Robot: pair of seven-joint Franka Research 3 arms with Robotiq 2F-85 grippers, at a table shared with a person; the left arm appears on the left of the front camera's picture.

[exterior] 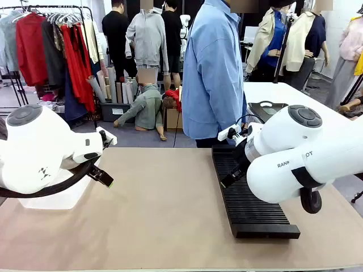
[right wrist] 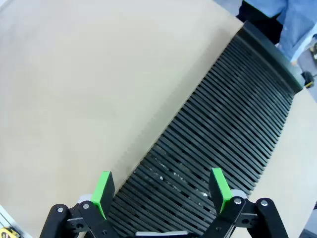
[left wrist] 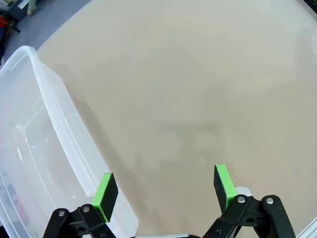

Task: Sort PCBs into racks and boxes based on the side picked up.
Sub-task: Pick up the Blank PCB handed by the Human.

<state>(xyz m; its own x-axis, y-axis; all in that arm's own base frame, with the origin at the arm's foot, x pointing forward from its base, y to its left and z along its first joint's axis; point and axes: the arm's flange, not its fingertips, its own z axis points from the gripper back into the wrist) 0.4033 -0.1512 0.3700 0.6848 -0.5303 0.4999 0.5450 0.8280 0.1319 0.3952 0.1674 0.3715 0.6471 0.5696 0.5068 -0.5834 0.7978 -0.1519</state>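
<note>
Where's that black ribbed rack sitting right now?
The rack lies on the right of the table in the front view, beneath the right gripper, running toward the person in blue.

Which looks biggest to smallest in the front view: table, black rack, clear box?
1. Table.
2. Black rack.
3. Clear box, though the left arm hides most of it, so its place is unsure.

Box (left wrist: 54, 99): stood on the table (exterior: 159, 204), just beside the left fingers (left wrist: 105, 196), on their left in the wrist view.
Rack (right wrist: 213, 134): lay on the table under the right fingers (right wrist: 103, 186), running ahead of them.
Person (exterior: 212, 73): stood beyond the rack's far end.
</note>
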